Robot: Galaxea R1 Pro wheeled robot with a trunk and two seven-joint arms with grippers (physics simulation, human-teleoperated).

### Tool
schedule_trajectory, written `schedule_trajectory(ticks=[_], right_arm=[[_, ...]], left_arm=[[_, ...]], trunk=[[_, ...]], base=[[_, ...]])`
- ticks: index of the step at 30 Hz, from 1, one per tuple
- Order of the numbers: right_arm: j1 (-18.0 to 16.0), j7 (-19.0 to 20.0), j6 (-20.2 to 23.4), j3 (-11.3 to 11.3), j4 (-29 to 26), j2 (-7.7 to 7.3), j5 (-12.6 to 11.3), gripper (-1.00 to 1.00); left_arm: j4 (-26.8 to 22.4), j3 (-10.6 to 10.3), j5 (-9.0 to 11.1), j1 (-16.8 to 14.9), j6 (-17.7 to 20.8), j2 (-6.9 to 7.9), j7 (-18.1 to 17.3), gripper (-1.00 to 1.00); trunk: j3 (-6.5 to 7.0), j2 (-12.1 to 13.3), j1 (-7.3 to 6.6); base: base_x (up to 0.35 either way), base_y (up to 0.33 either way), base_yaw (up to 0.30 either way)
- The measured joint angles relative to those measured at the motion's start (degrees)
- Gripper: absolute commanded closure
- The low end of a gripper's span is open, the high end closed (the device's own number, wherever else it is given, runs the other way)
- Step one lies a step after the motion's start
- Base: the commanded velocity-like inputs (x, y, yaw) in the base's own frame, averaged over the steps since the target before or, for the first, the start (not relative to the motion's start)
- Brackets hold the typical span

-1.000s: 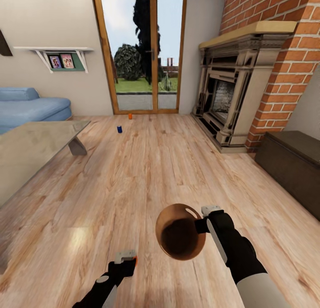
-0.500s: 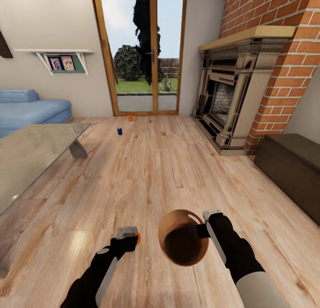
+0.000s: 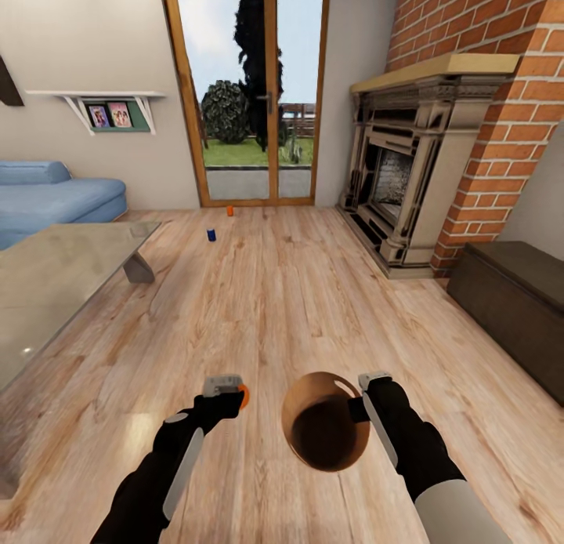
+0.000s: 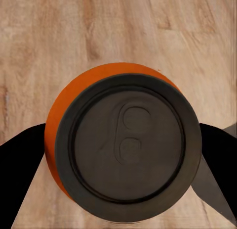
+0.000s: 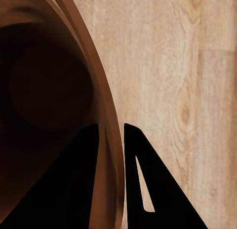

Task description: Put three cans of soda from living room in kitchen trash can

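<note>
- The left gripper [image 3: 229, 390] is clamped on an orange can [image 4: 121, 147], one finger on each side of its body, and holds it just beside the bin [image 3: 325, 421], on the side away from the right arm. The can is not over the opening, so letting go now would probably drop it onto the plank floor [image 3: 298, 293], where it could roll away.
- The right gripper [image 5: 111, 135] pinches only the bin's rim, one finger inside the wall and one outside. That grip looks narrow for the whole bin; a knock from the can or a quick swing of the arm might twist it loose or tip it.
- Bringing the can across risks the left fingers striking the rim, if the can comes in too low.
- Two more cans stand on the floor well beyond the bin, near the glass doors [image 3: 247, 89]: a blue can [image 3: 211, 234] and, nearer the doors, a second orange can [image 3: 229, 210]. Driving toward them with the bin held this loosely could shake it free.
</note>
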Motion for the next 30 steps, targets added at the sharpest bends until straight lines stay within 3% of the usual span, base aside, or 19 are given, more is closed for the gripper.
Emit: schedule_trajectory(ticks=[4,25,29,30], right_arm=[[0.0,-0.1,0.0,0.0,0.3,0.15,0.0,1.0],[0.0,-0.1,-1.2,0.2,1.3,0.26,0.1,1.0],[-0.5,-4.9,-4.7,0.2,5.0,0.35,-1.2,1.0],[-0.6,-6.2,-5.0,0.2,5.3,0.36,0.0,1.0]], left_arm=[[-1.8,-0.1,1.1,-0.1,1.4,-0.03,0.1,1.0],[-3.7,-0.2,1.8,0.4,2.2,0.28,-0.2,1.0],[-7.2,-0.2,3.8,1.0,3.5,0.44,-0.3,1.0],[-7.6,-0.3,4.2,1.1,4.0,0.47,-0.3,1.0]], trunk=[[0.72,1.6,-0.88],[4.49,10.0,-5.49],[5.21,11.6,-6.37],[5.39,12.0,-6.59]], base=[[0.0,0.0,0.0],[0.0,0.0,0.0],[0.0,0.0,0.0],[0.0,0.0,0.0]])
